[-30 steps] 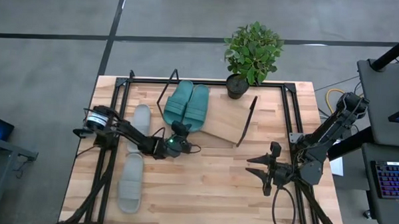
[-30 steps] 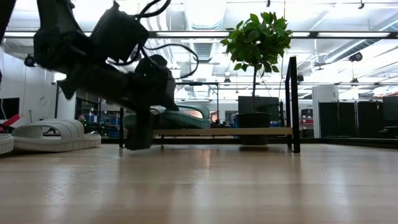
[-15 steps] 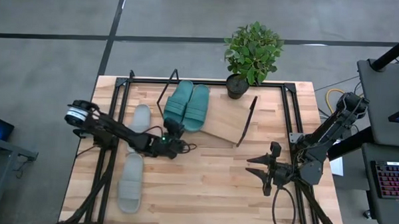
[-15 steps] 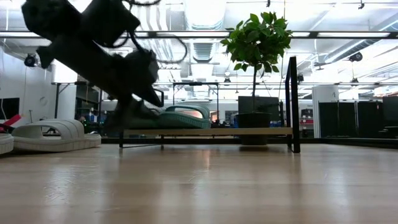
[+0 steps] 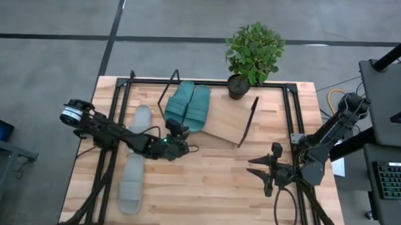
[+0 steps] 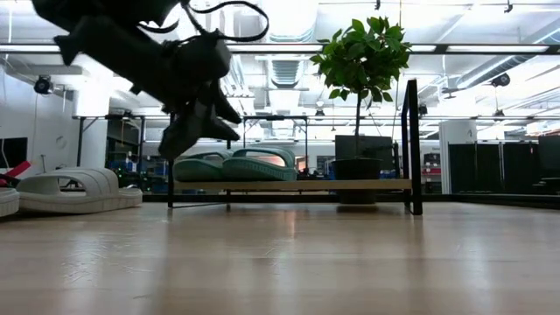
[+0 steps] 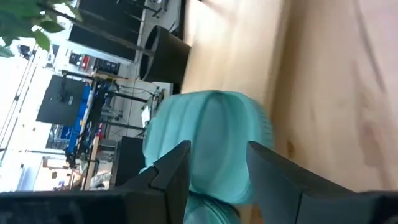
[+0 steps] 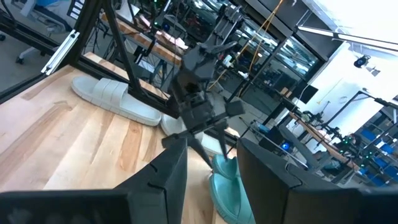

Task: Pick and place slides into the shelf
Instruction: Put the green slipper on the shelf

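Two teal green slides (image 5: pixel 188 107) are lying side by side on the left part of the slanted light-wood shelf (image 5: pixel 228 124), their toes pointing toward the table's front; in the low view they are sitting on the board (image 6: pixel 297 185) between its black end frames, with the potted plant (image 5: pixel 254 55) standing just behind the shelf's right end. The left gripper (image 5: pixel 180 134) is hanging in the air just in front of the teal pair, clear of both slides and of the tabletop (image 5: pixel 211 186); the left wrist view is looking past its two dark fingers (image 7: pixel 175 167) at one teal slide (image 7: pixel 208 146), and a clear gap is showing between them with nothing in it, so the pincer is standing moderately wide and empty. Two light grey slides are lying off the shelf on the table's left side: one (image 5: pixel 141 118) beside the shelf's left frame and partly under the left arm, the other (image 5: pixel 131 183) nearer the front edge. The right gripper (image 5: pixel 264 169) is waiting above the table's right front area, well apart from the shelf, its fingers (image 8: pixel 168 171) parted and holding nothing.
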